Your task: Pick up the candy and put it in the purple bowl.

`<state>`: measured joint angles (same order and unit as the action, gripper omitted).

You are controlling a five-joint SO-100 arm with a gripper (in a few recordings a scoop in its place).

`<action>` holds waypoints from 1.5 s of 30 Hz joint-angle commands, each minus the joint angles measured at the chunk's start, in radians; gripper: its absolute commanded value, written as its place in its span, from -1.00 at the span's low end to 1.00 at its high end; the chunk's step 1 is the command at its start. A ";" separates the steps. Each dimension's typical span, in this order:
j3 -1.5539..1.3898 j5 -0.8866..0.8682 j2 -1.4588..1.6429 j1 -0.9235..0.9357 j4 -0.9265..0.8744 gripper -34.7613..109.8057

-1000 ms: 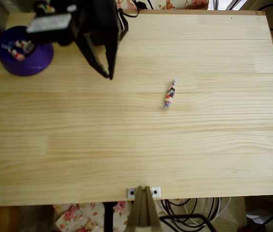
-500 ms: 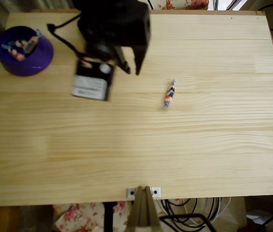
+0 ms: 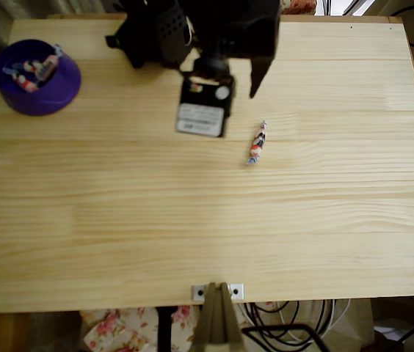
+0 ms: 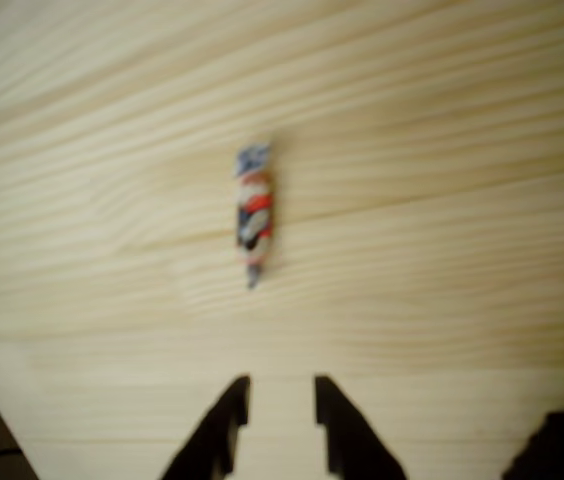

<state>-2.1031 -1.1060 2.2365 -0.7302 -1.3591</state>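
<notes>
The candy [image 3: 257,142], a slim sweet in a red, white and blue wrapper, lies on the wooden table right of centre. In the wrist view the candy [image 4: 254,215] lies lengthwise straight ahead of my fingertips, apart from them. My gripper [image 3: 241,89] hangs from the black arm at the table's back, just up and left of the candy. In the wrist view the gripper [image 4: 278,388] is open by a narrow gap, with bare wood between its fingers. The purple bowl [image 3: 62,92] stands at the back left corner with a few wrapped sweets inside.
The pale wooden table [image 3: 192,220] runs wide in front of the arm. A small metal bracket [image 3: 218,292] sits on its front edge, with cables and a floral cloth below. Cables also lie off the back right corner.
The arm has swung to the right, from beside the purple bowl to just short of the candy. The candy and the bowl have not moved.
</notes>
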 commanded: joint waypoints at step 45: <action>0.002 0.008 -0.483 -0.012 0.581 -0.16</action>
<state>-2.0939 -1.0861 1.7089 -0.7363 -0.7839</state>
